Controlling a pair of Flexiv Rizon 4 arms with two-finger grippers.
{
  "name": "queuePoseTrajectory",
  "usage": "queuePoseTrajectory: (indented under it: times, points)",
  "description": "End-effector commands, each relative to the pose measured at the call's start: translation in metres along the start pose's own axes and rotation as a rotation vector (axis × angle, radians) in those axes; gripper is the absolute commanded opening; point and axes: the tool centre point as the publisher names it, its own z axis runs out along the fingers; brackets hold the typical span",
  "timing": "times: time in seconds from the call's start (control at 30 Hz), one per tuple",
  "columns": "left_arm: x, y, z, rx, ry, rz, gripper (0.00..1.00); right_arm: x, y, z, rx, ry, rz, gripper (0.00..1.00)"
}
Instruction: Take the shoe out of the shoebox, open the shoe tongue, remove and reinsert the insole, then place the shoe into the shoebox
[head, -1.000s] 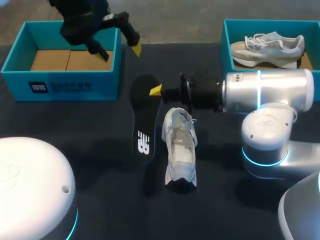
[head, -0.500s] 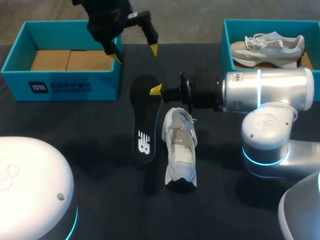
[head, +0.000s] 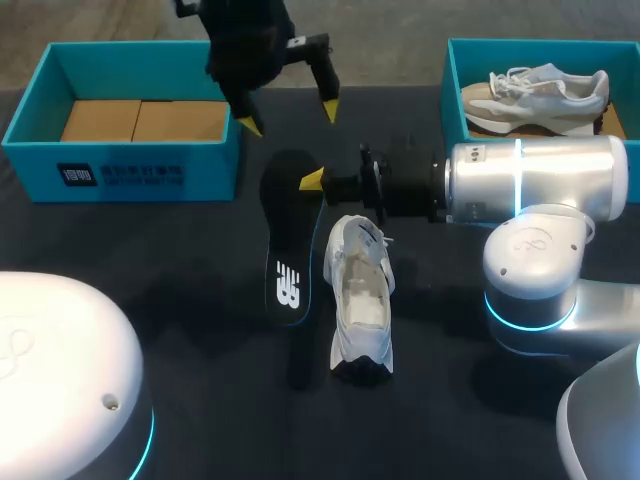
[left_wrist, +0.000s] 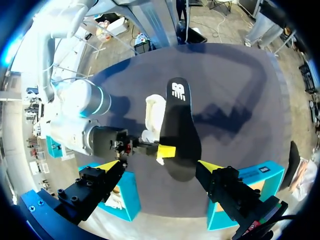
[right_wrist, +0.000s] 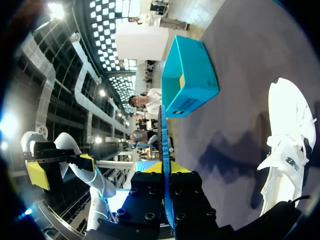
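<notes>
The white shoe (head: 360, 300) lies on the black table (head: 200, 420), outside both boxes, its opening facing up and its toe toward 12 o'clock in the head view. At its 9 o'clock, just beside it, is the black insole (head: 290, 235), out of the shoe, logo side up, running from 12 to 6 o'clock. I cannot tell whether its heel end touches the table.

My right gripper (head: 314, 181) is clamped on the insole's toe end. In the right wrist view the insole (right_wrist: 163, 145) stands edge-on between the two fingers of the gripper (right_wrist: 164, 170). The right arm (head: 530, 180) comes in from 3 o'clock with its forearm level and its wrist pointing toward 9 o'clock.

My left gripper (head: 290, 117) hangs at the insole's 12 o'clock, well apart from it, tips pointing down, fingers spread wide and holding nothing. The left wrist view looks straight down past this gripper (left_wrist: 161, 167) onto the insole (left_wrist: 179, 130).

An open teal shoebox (head: 120, 175) sits at the shoe's 10 o'clock. A second teal box (head: 455, 90), at 2 o'clock, holds another shoe (head: 540, 95).
</notes>
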Motion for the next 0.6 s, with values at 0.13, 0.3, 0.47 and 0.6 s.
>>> queuePoseTrajectory:
  times: [0.13, 0.3, 0.47, 0.6]
  points:
    - [0.01, -0.005, -0.008, -0.016, -0.057, 0.027, 1.0, 0.001, -0.001, 0.002, -0.003, -0.007, 0.001, 0.0]
    - [0.029, -0.017, -0.014, -0.059, -0.195, 0.058, 1.0, 0.001, -0.001, 0.002, -0.003, -0.007, 0.001, 0.0]
    - [0.055, -0.027, -0.014, -0.094, -0.358, 0.056, 1.0, 0.001, -0.001, 0.002, -0.003, -0.007, 0.001, 0.0]
    - [0.07, -0.031, -0.012, -0.112, -0.449, 0.046, 1.0, 0.001, -0.001, 0.002, -0.003, -0.007, 0.001, 0.0]
